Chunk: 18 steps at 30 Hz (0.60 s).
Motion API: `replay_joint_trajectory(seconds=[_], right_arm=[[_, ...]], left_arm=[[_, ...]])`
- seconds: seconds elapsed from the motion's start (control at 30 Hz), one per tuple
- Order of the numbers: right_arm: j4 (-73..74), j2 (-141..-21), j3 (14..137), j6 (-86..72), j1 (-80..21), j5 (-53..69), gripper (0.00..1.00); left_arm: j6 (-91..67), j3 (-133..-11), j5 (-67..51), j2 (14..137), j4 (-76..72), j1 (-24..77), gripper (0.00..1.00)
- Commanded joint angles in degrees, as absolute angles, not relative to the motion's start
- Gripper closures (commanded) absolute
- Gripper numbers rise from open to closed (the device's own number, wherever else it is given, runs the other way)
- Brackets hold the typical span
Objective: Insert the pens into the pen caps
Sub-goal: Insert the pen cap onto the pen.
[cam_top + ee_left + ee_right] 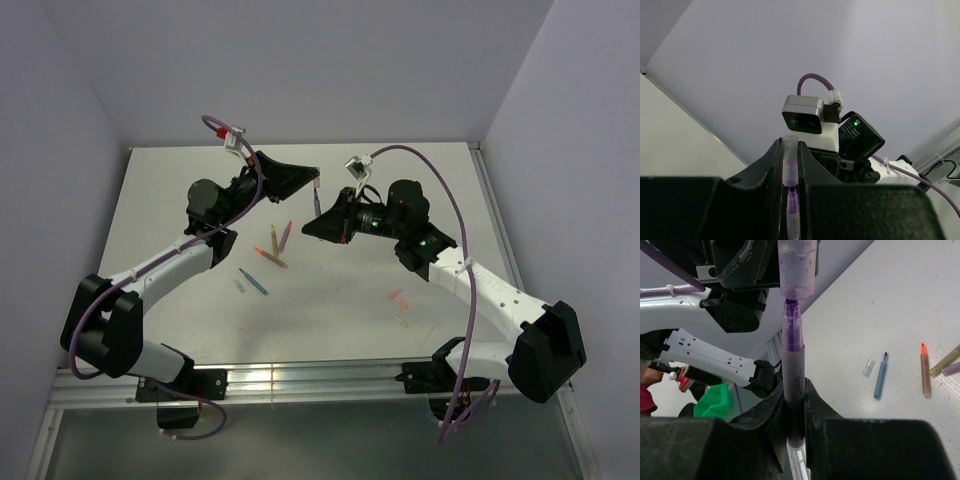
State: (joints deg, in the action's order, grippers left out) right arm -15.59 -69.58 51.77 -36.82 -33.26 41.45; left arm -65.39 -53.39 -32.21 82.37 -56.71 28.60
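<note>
Aloft, left tool (790, 150) holds cap (797, 270) over right tool's (794, 390) pen (792, 355).

Purple cap (796, 270) top cut off at pic edge.

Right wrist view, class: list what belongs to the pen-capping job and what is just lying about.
Belongs to the job: purple pen, held; purple cap, held at its tip; blue pen; orange pen; pale blue cap.

Just lying about: green object beyond the table edge; small red item near it. Neither identifiable.
</note>
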Motion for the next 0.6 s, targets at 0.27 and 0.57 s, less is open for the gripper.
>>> replay_joint_trajectory(seconds=[0.27,0.57], right_arm=[[-16.26,-68.91,54.93,-35.68,-33.75,40.17,1.00],[-15.38,-68.20,55.37,-34.98,-33.66,39.11,1.00]], left_arm=[[-63.98,-55.19,-33.22,80.86,-59.15,29.00,1.00],[-63.55,-55.02,-33.14,81.21,-58.27,29.27,1.00]])
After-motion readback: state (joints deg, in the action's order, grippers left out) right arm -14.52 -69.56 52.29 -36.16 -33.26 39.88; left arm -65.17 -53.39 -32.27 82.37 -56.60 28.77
